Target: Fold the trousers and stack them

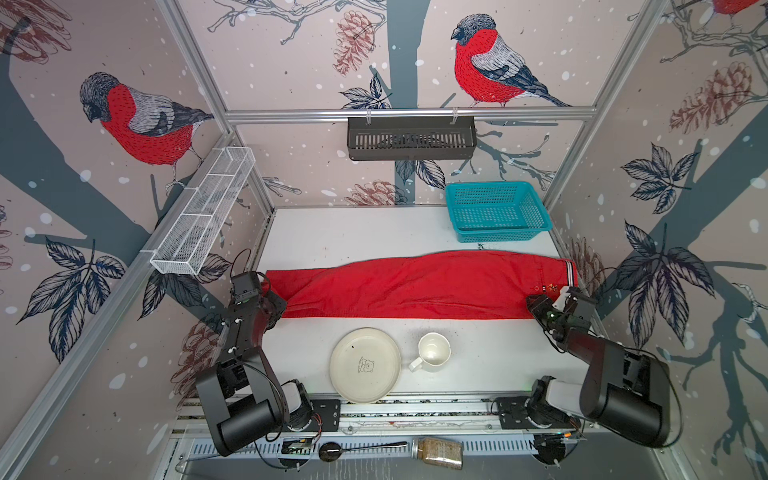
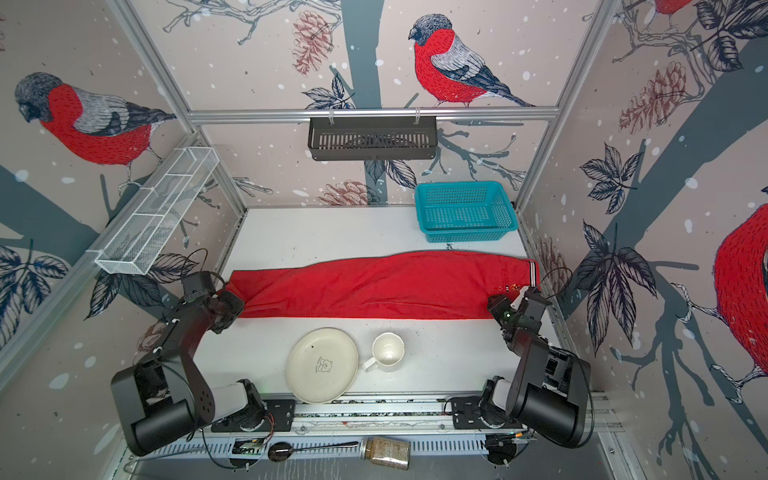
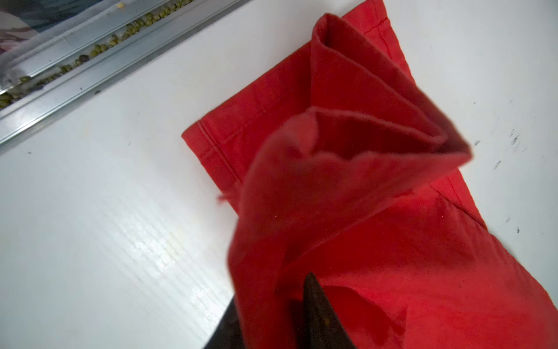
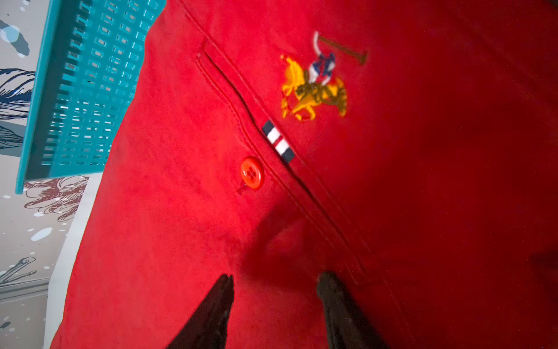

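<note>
Left gripper [image 3: 271, 290]: jaws part-open, trousers [image 3: 407, 256] hem between. Right gripper [image 4: 277, 275]: jaws apart over cloth, gripping nothing.

A plate [image 1: 353, 353] sits just beside a mug [image 1: 434, 351]; teal basket [image 1: 494, 237] behind.

We are seeing 2 matte black arms, the left arm [image 1: 243, 345] and the right arm [image 1: 602, 365], with rounded boxy joints and pale grey base links [image 1: 291, 400]. Behind the left gripper [image 1: 274, 308], small white clips [image 1: 231, 349] are dotting the shell and a thin black cable [image 1: 241, 254] is looping. Behind the right gripper [image 1: 535, 306], a white block [image 1: 562, 296] is showing.
</note>
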### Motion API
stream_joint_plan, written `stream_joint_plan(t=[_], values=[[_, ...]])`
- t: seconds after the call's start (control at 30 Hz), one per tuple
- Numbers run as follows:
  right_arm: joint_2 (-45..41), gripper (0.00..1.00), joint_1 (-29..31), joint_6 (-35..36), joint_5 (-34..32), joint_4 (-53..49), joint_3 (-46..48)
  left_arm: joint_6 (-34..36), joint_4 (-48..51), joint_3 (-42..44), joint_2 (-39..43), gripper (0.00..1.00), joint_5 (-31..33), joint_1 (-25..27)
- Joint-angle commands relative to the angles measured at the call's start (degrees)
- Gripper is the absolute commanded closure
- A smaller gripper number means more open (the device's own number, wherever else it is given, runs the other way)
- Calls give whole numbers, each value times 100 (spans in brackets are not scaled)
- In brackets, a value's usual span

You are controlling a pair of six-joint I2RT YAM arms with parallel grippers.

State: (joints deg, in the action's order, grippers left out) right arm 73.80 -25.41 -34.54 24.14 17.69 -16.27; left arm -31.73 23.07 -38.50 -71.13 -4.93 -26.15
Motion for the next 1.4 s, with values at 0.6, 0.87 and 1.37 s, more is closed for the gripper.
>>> stream_joint_plan(t=[0.6,0.87,1.37], values=[[-226,46,-8,92,-326,-1213,-166,1827,1087,-2201,-82,21,759,50],[-226,46,-7,135,-200,-1315,-188,2463,1751,-2828,-1254,27,1126,776],[71,46,114,133,-94,-1207,-157,2418,1908,-2589,-2037,75,1743,778]])
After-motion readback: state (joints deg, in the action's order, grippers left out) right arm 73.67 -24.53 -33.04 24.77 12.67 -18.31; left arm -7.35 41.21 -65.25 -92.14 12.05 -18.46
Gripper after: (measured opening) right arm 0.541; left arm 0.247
